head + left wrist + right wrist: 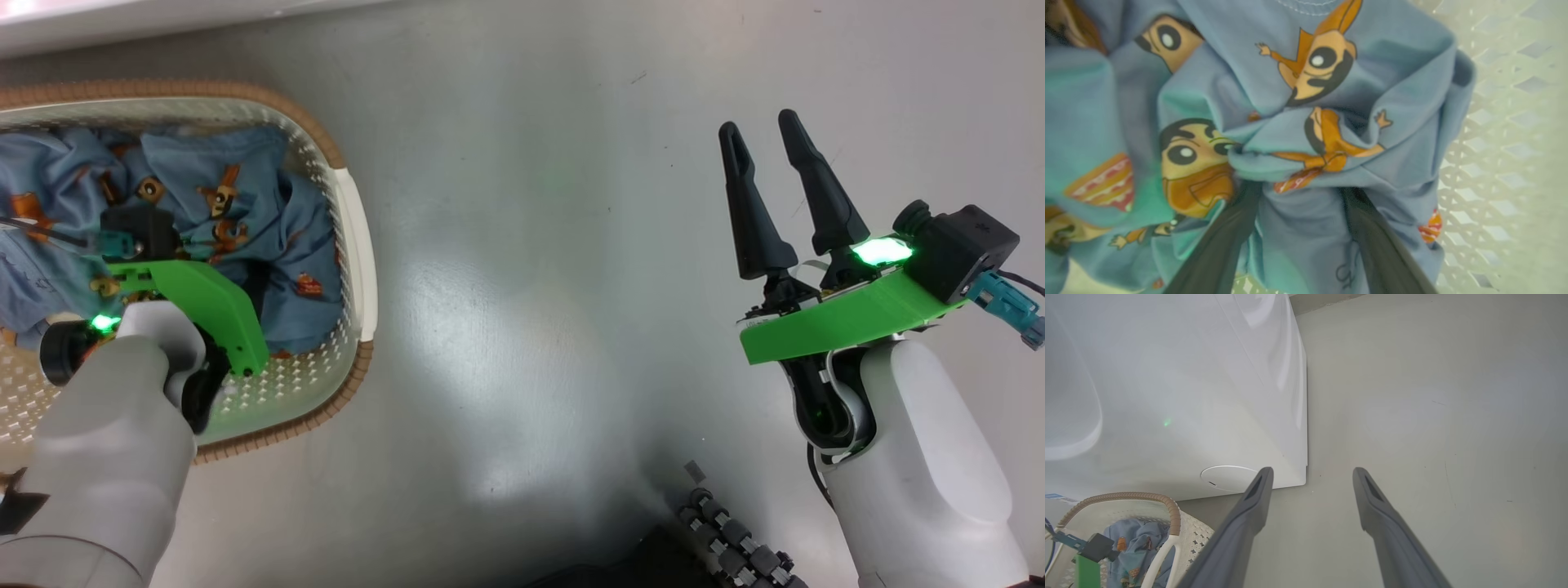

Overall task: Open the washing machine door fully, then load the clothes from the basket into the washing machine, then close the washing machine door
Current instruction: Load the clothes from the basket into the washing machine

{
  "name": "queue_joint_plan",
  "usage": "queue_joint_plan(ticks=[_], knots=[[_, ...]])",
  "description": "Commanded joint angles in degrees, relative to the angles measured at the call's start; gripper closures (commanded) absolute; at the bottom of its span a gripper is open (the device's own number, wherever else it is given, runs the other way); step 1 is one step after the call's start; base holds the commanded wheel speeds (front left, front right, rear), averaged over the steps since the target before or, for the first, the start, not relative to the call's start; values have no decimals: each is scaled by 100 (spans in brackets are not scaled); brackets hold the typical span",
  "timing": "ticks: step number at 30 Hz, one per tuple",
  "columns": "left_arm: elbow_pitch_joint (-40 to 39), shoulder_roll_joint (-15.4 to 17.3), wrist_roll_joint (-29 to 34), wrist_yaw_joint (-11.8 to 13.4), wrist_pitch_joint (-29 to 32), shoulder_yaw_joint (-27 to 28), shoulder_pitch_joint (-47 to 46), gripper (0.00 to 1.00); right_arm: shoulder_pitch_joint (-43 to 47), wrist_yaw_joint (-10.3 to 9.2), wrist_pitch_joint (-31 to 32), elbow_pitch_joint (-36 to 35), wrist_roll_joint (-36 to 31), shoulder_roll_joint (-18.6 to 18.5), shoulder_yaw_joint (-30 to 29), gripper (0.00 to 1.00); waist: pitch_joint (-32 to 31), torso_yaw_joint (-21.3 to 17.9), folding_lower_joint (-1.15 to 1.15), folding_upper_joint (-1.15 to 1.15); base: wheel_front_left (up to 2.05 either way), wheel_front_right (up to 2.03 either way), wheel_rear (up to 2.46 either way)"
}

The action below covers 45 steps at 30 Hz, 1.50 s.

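The cream basket [357, 245] with its brown rim stands on the floor at the left, holding the light blue printed clothes [237, 220]. My left arm [122, 384] reaches down into it. In the left wrist view my left gripper [1298, 192] is open, its two dark fingers [1224, 245] pushed into the clothes [1400, 73] with a fold of cloth between them and the tips buried. My right gripper [759, 126] hangs open over bare floor at the right, holding nothing. Ahead of the right gripper [1312, 471] is the white washing machine [1188, 396]. Its door is out of view.
Grey floor [531, 286] lies between the basket and the right arm. A strip of the machine's white base [163, 20] runs along the top left. A round white cover [1229, 477] sits low on the machine's front. My base's dark rollers [735, 547] show at the bottom.
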Motion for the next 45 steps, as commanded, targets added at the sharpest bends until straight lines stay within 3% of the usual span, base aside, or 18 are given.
queue_joint_plan(ticks=[1, 2, 3, 5, 22, 32, 39, 45], knots=[[-59, 145, -79, -17, 8, 63, 78, 19, 133, 9, -68, -117, 60, -5, 133, 0, 0, 1, 0, 0, 0, 0, 0], [-112, 147, -145, -17, 18, 67, 102, 49, 130, 9, -68, -112, 61, -2, 138, 0, -4, 2, 0, 0, 0, 0, 0], [-150, 158, -190, -17, 31, 55, 123, 60, 127, 9, -68, -104, 63, 1, 141, 0, -12, 5, 0, 0, 0, 0, 0], [-207, 198, -230, -17, -14, 10, 143, 100, 123, 9, -68, -89, 69, 5, 145, 0, -34, 11, 0, 0, 0, 0, 0], [-940, 373, -847, -17, -934, -384, 876, 100, 183, 9, -68, 48, 166, 6, 156, 0, -729, 193, 0, 0, 0, 0, 0], [-1650, 728, -1178, -17, -1564, -613, 1444, 100, 347, 9, -68, 149, 186, -110, 155, 0, -1395, 458, 0, 0, 0, 0, 0], [-2003, 825, -1235, -18, -1645, -471, 1684, 100, 439, 9, -68, 237, 189, -208, 124, 0, -1756, 661, 0, 0, 0, 0, 0], [-2534, 845, -921, -18, -1650, 128, 2092, 100, 587, 9, -68, 339, 207, -287, 132, 0, -2186, 824, 0, 0, 0, 0, 0]])
